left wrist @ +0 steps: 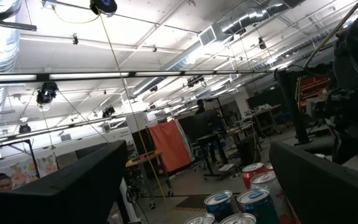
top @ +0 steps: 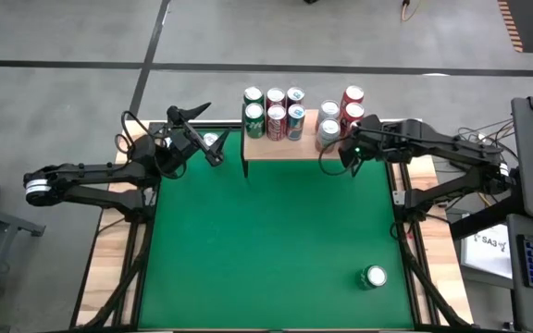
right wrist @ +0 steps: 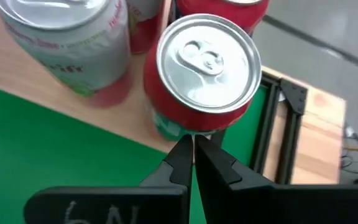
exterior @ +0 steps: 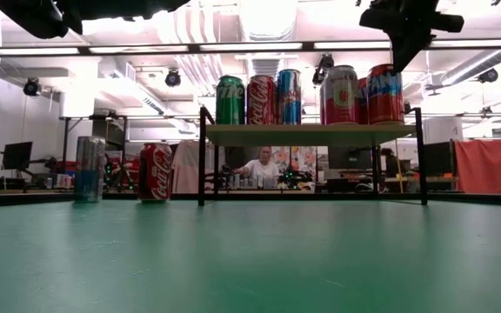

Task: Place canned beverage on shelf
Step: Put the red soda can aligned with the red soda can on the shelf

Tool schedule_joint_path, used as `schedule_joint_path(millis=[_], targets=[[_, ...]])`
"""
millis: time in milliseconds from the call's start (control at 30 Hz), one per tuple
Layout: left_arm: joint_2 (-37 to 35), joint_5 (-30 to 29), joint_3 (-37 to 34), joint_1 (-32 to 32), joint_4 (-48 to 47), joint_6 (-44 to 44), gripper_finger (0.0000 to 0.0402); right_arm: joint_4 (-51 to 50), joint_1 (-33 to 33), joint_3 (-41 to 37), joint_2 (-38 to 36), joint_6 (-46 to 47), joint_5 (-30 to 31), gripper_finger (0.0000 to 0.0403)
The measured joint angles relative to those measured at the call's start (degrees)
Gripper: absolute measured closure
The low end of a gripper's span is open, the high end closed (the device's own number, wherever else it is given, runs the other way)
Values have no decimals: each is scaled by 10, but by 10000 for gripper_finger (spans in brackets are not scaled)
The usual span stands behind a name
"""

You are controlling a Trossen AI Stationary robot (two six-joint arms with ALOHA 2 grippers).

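The shelf (top: 280, 146) is a low wooden board on black legs at the table's far edge. On it stand a green, a red and a blue can (exterior: 259, 99) and more beside them, and at its right end red and white cans (exterior: 361, 94). My right gripper (right wrist: 191, 146) is shut and slants down at the near side of a red can (right wrist: 207, 62) that stands upright on the board's right end (top: 350, 118). My left gripper (top: 204, 132) waits open, raised by the shelf's left end. Another can (top: 374, 277) stands on the green mat, near right. My right gripper's shut fingertips (right wrist: 185, 149) stand right at the red can's near wall (right wrist: 191, 127), below its rim, coming slanting down from the near side. Nothing lies between the fingers. I cannot tell whether the tips touch the can.
A white can (right wrist: 67, 43) stands close beside the red one. Left of the shelf, a silver-blue can (exterior: 90, 168) and a red cola can (exterior: 155, 172) stand at the table's far edge. The green mat (top: 266, 240) lies bare in the middle.
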Motion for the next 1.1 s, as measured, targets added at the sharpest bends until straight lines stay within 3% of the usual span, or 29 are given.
schedule_joint_path(millis=[367, 567, 800, 967, 1100], targets=[[0, 0, 0, -1, -3, -10, 24, 3, 43, 61, 0, 40, -37, 394], [0, 53, 0, -2, -24, -72, 24, 59, 82, 72, -1, 39, -127, 394], [0, 134, 0, -5, -105, -175, 24, 197, 98, 73, 20, 42, -267, 394], [-8, 155, 0, -19, -109, -191, 24, 259, 108, 73, 60, 62, -359, 394], [-32, 156, 0, -34, -129, -191, 24, 254, 130, 73, 100, 95, -381, 394]])
